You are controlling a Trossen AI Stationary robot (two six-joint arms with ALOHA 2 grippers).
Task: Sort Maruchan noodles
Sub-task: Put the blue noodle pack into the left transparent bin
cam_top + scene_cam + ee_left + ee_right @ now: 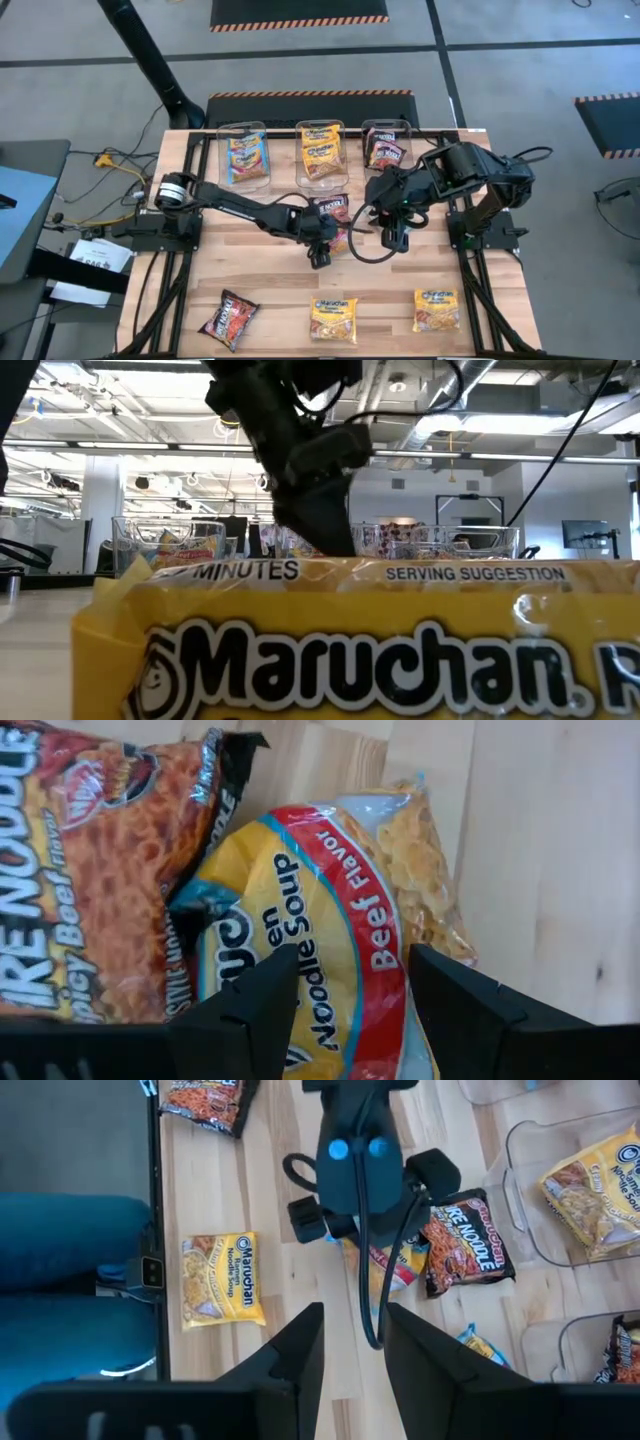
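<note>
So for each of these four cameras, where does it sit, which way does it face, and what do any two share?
High: overhead, facing down on the wooden table; both arms show.
Low: at tabletop height, behind a yellow plastic Maruchan packet; one dark arm descends.
Left wrist: above a yellow-and-red Beef Flavor packet; open left pincer shows.
Right wrist: looks down on the table; right pincer frames the left arm.
Shared: both wrist views show the black-red packet.
</note>
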